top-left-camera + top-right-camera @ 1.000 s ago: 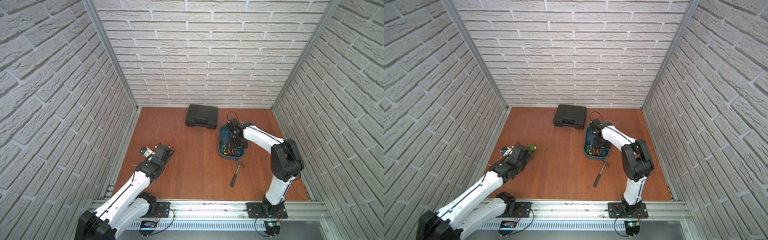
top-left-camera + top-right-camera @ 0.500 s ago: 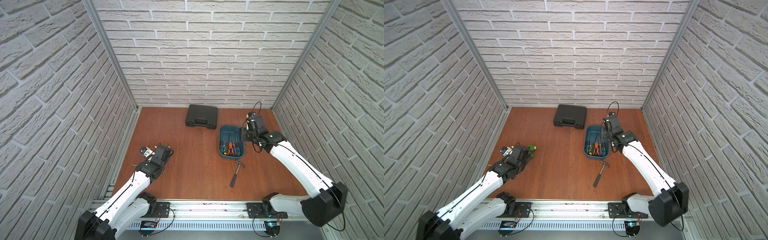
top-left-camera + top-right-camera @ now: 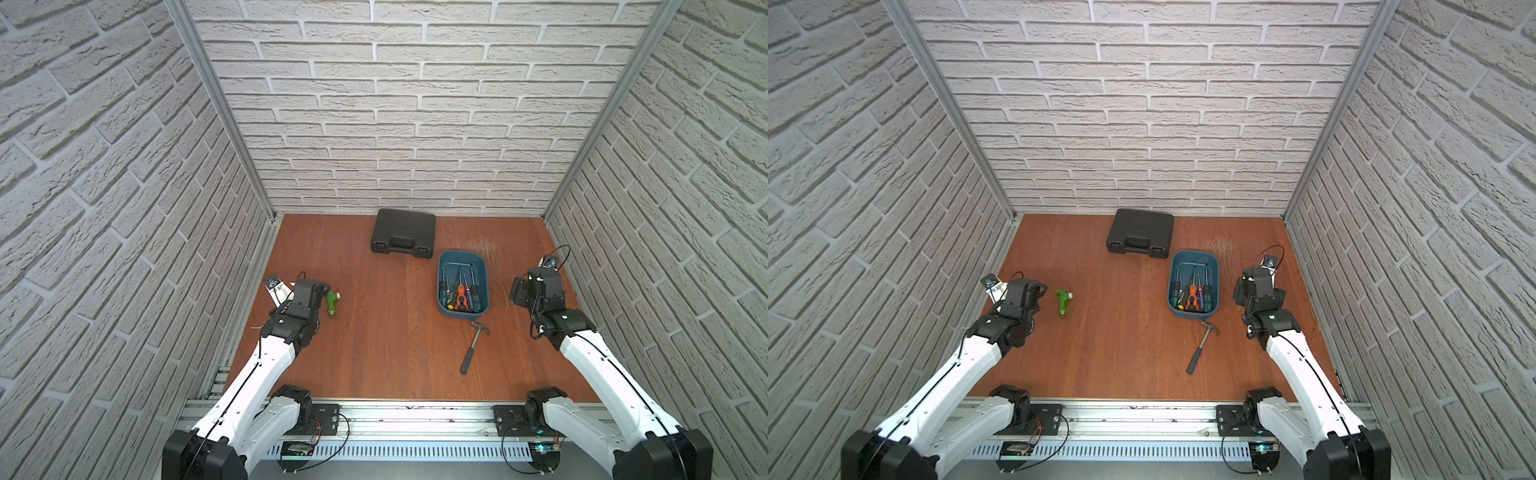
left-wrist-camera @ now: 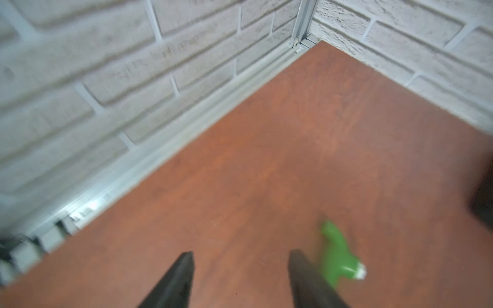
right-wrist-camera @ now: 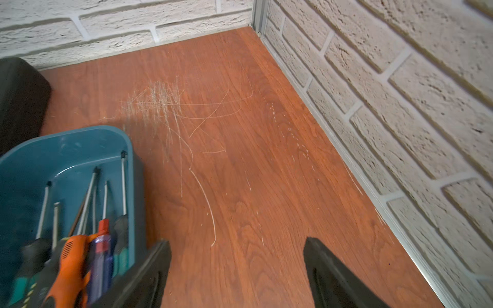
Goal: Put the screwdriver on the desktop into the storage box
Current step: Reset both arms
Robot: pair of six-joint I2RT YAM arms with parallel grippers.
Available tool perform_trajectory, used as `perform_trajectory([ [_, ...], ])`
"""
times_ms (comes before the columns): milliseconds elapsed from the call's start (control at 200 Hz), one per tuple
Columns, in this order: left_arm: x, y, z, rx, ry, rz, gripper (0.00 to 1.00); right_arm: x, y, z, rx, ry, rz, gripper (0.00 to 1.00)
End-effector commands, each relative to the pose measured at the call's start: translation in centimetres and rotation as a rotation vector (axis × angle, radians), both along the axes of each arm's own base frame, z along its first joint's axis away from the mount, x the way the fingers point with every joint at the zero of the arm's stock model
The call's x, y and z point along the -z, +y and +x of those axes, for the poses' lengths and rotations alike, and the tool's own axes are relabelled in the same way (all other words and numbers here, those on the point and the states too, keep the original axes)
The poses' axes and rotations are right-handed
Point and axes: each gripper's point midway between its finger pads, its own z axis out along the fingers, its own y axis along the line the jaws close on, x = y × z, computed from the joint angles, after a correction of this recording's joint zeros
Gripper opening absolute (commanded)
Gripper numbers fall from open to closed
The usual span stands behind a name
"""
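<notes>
Teal storage box (image 3: 464, 314), orange- and purple-handled screwdrivers (image 3: 460, 293) inside — jaws of left gripper (image 4: 241, 257) and right gripper (image 5: 237, 242) apart, empty

We see screwdrivers (image 3: 1191, 296) inside storage box (image 3: 1196, 316); hammer (image 3: 1201, 347) on table (image 3: 1121, 332) just beside it; black case (image 3: 1140, 234) near; green object (image 3: 1063, 302) well apart.

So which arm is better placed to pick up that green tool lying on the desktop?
Left. The left gripper, open, hangs right beside the green tool; the right gripper, also open, is across the desktop beyond the storage box.
</notes>
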Motion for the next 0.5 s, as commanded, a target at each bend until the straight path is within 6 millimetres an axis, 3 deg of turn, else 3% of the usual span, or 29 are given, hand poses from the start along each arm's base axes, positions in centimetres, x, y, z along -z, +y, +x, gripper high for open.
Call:
perform_trajectory([
  [0,0.5,4.0,0.3,-0.076,0.086,0.174,0.94,1.1,-1.7,1.8,0.068,-0.086,-0.107,0.89],
  [110,2.3,5.5,1.5,-0.065,0.161,0.188,0.98,3.6,-2.1,3.6,0.062,-0.022,-0.169,0.92],
  [245,2.8,6.2,3.7,0.002,0.054,0.200,0.98,3.7,-0.6,7.1,-0.029,-0.112,-0.156,0.91],
  [370,4.1,5.9,6.0,0.102,0.030,0.224,0.98,3.6,0.6,9.7,-0.134,-0.144,-0.200,0.88],
  [490,4.6,4.8,8.0,0.212,-0.027,0.257,0.98,4.4,2.0,10.2,-0.234,-0.171,-0.181,0.85],
])
